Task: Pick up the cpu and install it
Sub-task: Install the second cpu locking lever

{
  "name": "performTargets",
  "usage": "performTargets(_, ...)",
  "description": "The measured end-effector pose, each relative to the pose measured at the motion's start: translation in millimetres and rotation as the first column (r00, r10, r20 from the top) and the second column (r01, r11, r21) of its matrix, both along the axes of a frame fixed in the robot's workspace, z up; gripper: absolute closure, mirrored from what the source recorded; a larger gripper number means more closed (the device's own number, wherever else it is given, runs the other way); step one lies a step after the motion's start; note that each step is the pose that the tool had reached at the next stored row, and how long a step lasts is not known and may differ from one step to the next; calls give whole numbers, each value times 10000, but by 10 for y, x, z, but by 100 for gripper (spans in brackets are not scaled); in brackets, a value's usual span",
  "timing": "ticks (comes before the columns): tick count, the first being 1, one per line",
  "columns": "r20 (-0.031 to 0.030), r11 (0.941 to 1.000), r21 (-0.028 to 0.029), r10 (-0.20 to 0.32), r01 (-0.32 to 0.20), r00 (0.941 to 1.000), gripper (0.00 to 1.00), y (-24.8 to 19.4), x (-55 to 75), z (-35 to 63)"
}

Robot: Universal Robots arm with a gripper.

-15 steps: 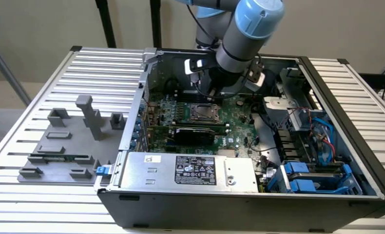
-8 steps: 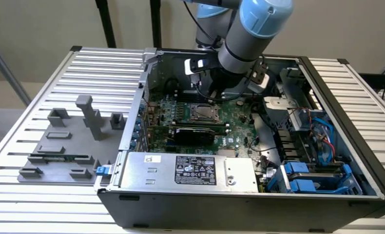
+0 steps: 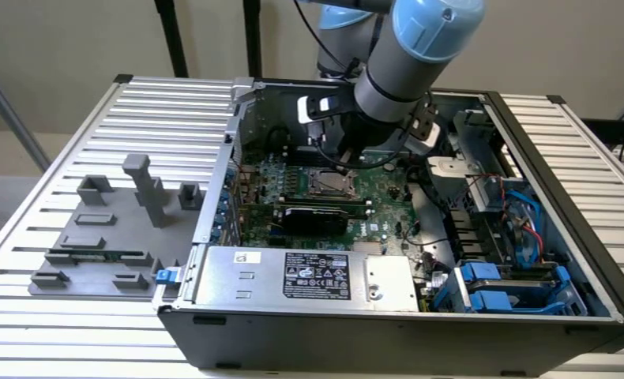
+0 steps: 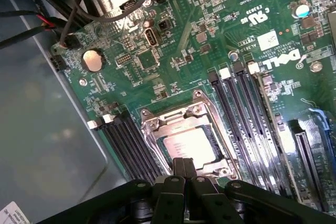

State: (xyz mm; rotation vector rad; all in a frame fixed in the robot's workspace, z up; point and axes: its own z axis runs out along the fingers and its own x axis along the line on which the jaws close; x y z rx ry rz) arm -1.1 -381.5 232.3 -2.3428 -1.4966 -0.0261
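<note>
The cpu (image 4: 190,147), a small square chip with a silvery-white top, lies flat inside the metal-framed socket (image 4: 152,129) on the green motherboard (image 4: 173,35). My gripper (image 4: 184,165) hangs just above the chip's near edge, its two black fingers (image 4: 178,174) pressed together with nothing between them. In the exterior view the arm (image 3: 402,71) reaches down into the open computer case, over the socket (image 3: 328,183) in the middle of the board.
Black memory slots (image 4: 131,148) flank the socket on both sides. Cables (image 4: 79,9) cross the board's corner. A silver box with a black label (image 3: 306,276) fills the case's front. A grey fixture (image 3: 101,237) holding a green memory stick (image 3: 99,257) lies at the exterior view's left.
</note>
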Motion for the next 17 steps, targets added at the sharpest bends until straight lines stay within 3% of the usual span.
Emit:
performTargets(8, -9, 10000, 0, 1, -1, 10000, 89, -74, -139, 36)
performTargets(17, -40, 10000, 4, -81, 81, 10000, 89, -112, -198, 87)
